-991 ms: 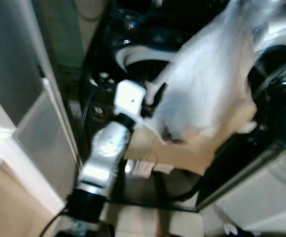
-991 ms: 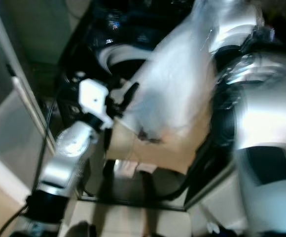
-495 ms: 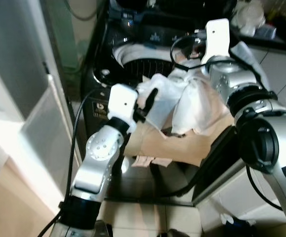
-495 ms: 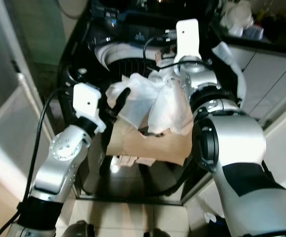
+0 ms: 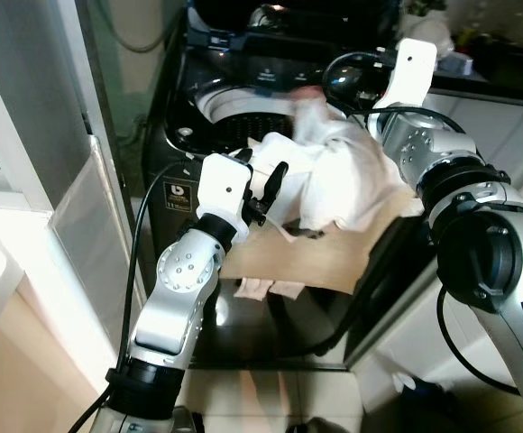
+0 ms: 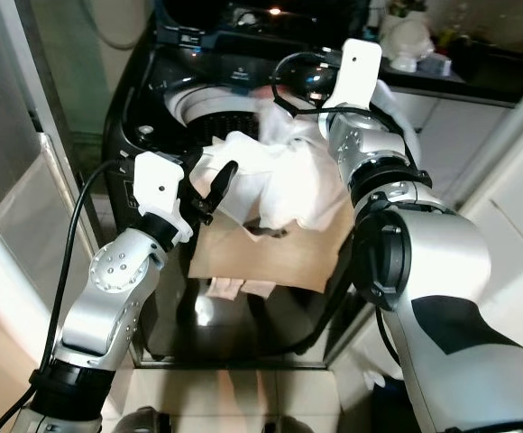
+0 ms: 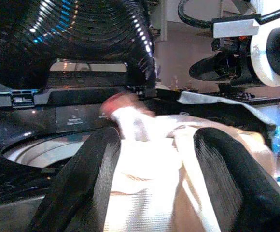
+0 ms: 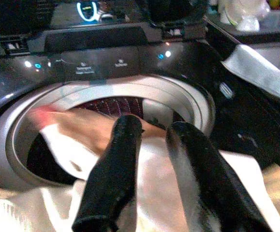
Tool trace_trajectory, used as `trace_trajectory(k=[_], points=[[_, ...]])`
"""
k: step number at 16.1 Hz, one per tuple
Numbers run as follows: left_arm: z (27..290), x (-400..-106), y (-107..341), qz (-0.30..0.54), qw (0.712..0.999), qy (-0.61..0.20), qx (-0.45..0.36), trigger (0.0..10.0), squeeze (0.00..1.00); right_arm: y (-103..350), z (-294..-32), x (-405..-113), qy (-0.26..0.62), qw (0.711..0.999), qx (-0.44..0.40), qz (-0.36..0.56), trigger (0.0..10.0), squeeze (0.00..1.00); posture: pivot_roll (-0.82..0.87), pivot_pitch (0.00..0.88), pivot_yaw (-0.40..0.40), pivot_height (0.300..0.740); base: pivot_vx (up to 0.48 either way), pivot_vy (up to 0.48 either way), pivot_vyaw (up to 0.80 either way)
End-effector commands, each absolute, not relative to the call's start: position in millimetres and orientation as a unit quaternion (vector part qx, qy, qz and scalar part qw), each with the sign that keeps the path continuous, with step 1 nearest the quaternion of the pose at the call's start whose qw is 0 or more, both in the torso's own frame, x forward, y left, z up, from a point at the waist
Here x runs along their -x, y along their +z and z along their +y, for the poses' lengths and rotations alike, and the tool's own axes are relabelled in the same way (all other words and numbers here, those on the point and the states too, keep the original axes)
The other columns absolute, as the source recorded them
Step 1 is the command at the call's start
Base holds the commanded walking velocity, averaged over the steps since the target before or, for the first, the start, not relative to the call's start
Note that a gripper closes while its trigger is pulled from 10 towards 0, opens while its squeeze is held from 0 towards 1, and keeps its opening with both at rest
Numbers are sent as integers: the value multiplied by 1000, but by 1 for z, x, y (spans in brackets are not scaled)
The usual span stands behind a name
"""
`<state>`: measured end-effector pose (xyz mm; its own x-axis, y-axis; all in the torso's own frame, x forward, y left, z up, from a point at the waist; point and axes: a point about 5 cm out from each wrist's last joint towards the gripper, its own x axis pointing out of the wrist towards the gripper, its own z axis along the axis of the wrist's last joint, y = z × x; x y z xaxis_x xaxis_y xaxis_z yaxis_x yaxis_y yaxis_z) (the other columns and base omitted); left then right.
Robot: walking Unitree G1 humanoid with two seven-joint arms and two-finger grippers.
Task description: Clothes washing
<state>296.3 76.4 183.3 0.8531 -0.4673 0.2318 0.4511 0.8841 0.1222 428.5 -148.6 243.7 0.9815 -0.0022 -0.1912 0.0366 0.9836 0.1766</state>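
A black top-loading washing machine (image 5: 185, 153) stands with its lid raised, its round drum opening (image 8: 101, 104) ringed in pale grey. A bundle of white clothes (image 5: 334, 180) hangs over the front edge of that opening, with a tan cloth (image 5: 307, 257) draped below it down the machine's front and a small pinkish piece (image 5: 261, 289) dangling under the tan one.

The left end effector (image 5: 263, 180) sits at the near left side of the bundle. Its two black fingers (image 7: 89, 179) stand moderately apart with white fabric bunched between them, but they do not grip it. The right end effector (image 8: 154, 169) reaches from the right over the top of the bundle, at the drum's rim. Its fingers (image 8: 116, 164) are close together, narrow, pressed into the white cloth, and a fold seems pinched between them. A blurred reddish-pink bit of fabric (image 8: 77, 125) lies at the mouth of the drum just past those fingertips.

The control panel (image 8: 96, 63) along the back of the machine carries small white lettering and a few lit blue and white indicator dots; the words are too small and soft to read. A small white round logo (image 5: 178, 190) on the machine's front face shows a letter 'b'.

To the left of the machine stands a white-framed frosted panel (image 5: 81, 225). To its right, a dark worktop (image 6: 478, 77) carries pale objects (image 6: 415, 41) that are too blurred to identify.
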Motion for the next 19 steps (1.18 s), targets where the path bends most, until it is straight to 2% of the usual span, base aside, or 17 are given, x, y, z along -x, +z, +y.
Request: trace_trajectory(k=[1,4,5,6,7,9,12,14,15,19], points=[[71,-296,185,-126,960,-246,-31,10000,0,244,-154,-428,-17,989,-108,96,10000,1000,47,0,-126,724,0,0,0],[70,-295,183,-122,961,-247,-34,10000,0,259,-154,-430,-12,992,-109,69,10000,1000,48,0,-130,724,0,0,0],[70,-294,184,-122,961,-247,-35,10000,0,271,-155,-431,-11,998,-57,41,10000,769,48,0,-134,724,0,0,0],[70,-294,184,-123,961,-247,-35,10000,0,278,-157,-432,-14,999,-36,23,10000,0,48,0,-136,724,0,0,0],[70,-293,184,-122,961,-245,-32,10000,0,289,-162,-432,-16,1000,1,-11,10000,0,38,0,-135,724,0,0,0],[71,-293,181,-119,963,-237,-40,10000,0,285,-172,-430,-22,999,11,-42,10000,0,17,0,-127,724,0,0,0],[74,-294,178,-115,964,-235,-46,10000,0,292,-182,-415,-39,980,31,-190,10000,0,-16,0,-106,724,0,0,0],[75,-293,177,-112,963,-239,-48,10000,0,248,-179,-385,-4,977,18,-214,10000,0,-29,0,-97,724,0,0,0],[77,-292,176,-108,963,-243,-47,10000,0,218,-183,-359,8,978,-6,-211,10000,0,-56,0,-83,724,0,0,0],[75,-292,174,-104,961,-253,-45,10000,0,163,-184,-321,40,985,12,-165,10000,0,-76,0,-64,724,0,0,0]])
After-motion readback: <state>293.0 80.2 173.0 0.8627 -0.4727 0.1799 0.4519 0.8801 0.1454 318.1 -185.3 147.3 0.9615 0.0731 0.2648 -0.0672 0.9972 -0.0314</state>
